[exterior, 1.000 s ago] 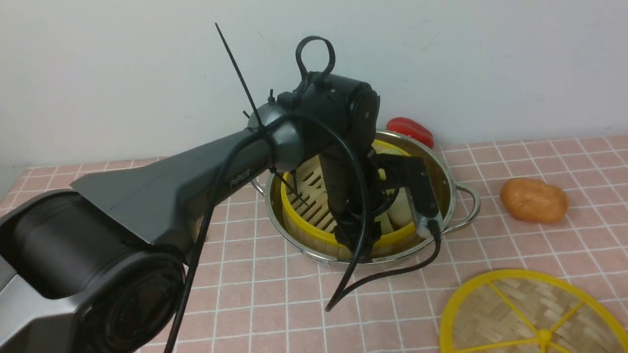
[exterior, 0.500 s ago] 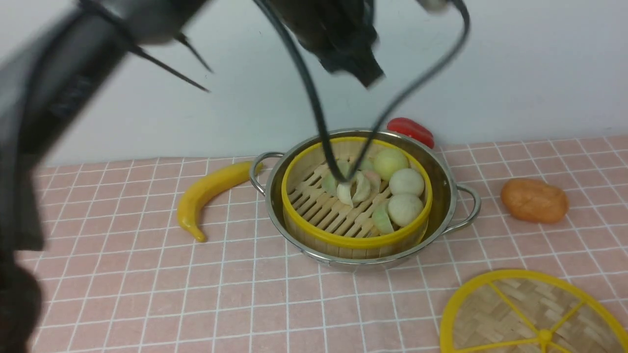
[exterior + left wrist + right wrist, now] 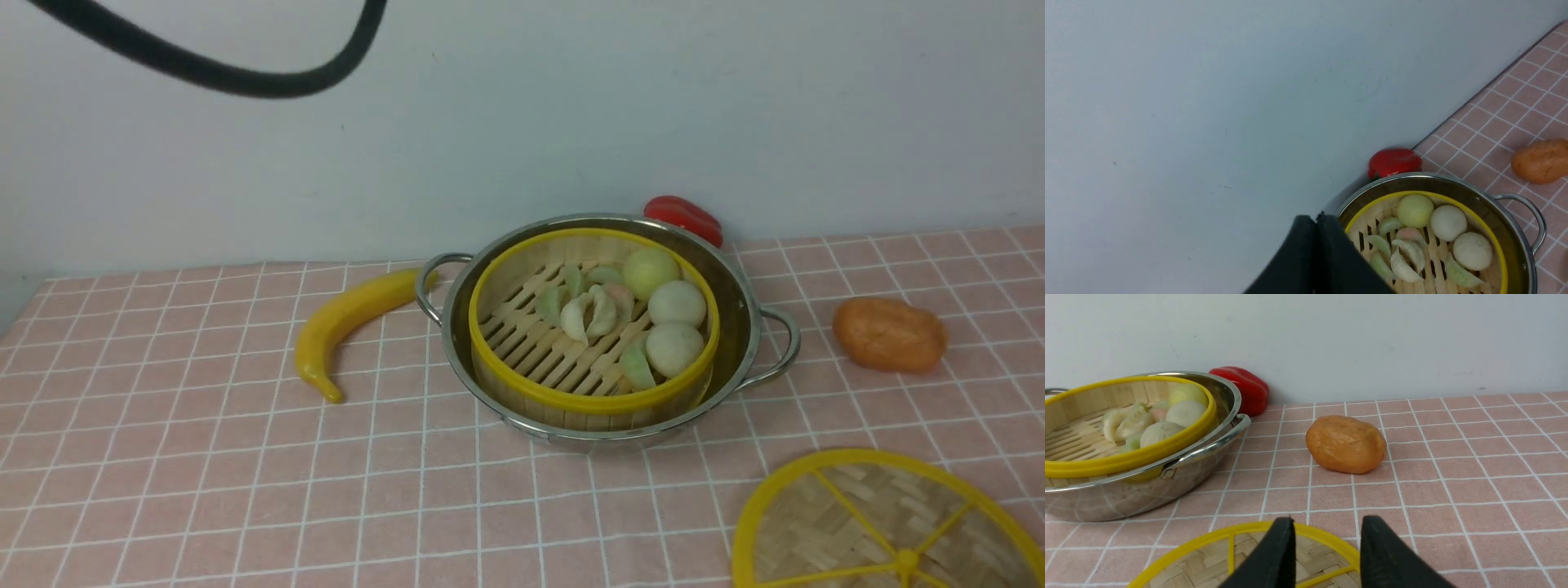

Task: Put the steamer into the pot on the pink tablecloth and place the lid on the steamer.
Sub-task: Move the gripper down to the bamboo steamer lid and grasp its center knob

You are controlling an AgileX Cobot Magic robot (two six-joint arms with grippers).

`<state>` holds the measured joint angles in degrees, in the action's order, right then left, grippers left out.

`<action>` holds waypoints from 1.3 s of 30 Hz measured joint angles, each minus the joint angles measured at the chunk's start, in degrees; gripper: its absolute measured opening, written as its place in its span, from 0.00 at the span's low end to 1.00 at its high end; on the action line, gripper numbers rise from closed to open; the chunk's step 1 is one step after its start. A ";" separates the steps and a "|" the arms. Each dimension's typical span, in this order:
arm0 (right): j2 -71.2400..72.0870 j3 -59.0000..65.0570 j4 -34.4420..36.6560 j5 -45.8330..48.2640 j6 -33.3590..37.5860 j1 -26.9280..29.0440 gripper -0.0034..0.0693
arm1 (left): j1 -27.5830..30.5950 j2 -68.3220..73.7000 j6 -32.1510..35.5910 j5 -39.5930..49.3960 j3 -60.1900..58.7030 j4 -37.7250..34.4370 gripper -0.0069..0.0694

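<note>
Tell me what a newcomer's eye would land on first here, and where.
The yellow-rimmed steamer, full of pale buns and dumplings, sits inside the shiny pot mid-table on the pink tablecloth. The woven lid lies apart at the near right. A yellow banana lies left of the pot, a red pepper behind it.

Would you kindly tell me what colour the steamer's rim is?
Yellow. The rim of the steamer shows best in the front view.

A plain, matte, pale grey-white wall [image 3: 653, 106] runs across the far side, left to right, marked by faint scuffs and small dark specks. The light is soft and even.
</note>
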<state>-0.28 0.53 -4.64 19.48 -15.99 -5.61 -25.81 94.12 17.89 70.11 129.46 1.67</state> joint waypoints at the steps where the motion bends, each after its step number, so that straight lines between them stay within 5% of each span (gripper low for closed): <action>1: 0.00 0.00 0.00 0.00 0.00 0.00 0.38 | 0.00 0.00 0.06 0.06 0.00 0.02 0.06; 8: 0.00 0.00 0.00 0.00 0.00 0.00 0.38 | 0.00 -1.19 -0.38 -0.39 -3.54 -0.35 0.08; 15: 0.00 0.00 0.00 0.00 0.00 0.00 0.38 | 3.31 -20.89 1.85 -19.77 -38.95 -2.16 0.09; 23: 0.00 0.00 0.00 0.00 0.00 0.00 0.38 | 27.89 -54.66 2.19 -45.54 -91.98 -11.94 0.11; 30: 0.00 0.00 0.00 0.00 0.00 0.02 0.38 | 32.36 -74.03 2.16 -49.55 -116.41 -13.16 0.12; 39: 0.00 0.00 0.00 0.00 0.00 0.06 0.38 | 32.36 -92.85 2.04 -49.53 -128.95 -13.23 0.15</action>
<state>-0.28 0.53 -4.64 19.48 -15.99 -5.55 6.55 1.26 19.93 20.58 0.51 -11.56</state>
